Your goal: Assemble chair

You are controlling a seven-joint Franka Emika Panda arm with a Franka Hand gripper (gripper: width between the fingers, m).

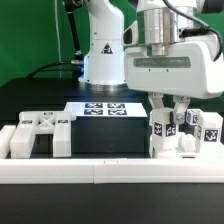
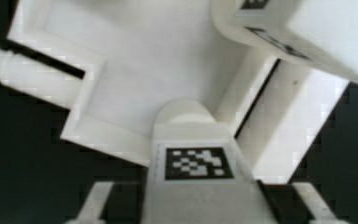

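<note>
Just behind the white border rail [image 1: 110,172], the gripper [image 1: 170,112] clamps its jaws on a tagged white chair piece [image 2: 197,155], with other chair pieces [image 1: 205,128] just beside the jaws. A larger chair part [image 1: 35,135] lies well apart from the jaws, and the marker board [image 1: 105,108] lies beyond them.

There is one arm [image 1: 105,45] with one gripper [image 1: 167,112], and the wrist view shows two tagged blocks. One marker board [image 1: 104,108] lies at 12 o'clock and one border rail [image 1: 110,172] at 6 o'clock. The chair pieces form two clusters: first cluster [image 1: 35,135] at 9 o'clock, second cluster [image 1: 190,132] at 3 o'clock.
</note>
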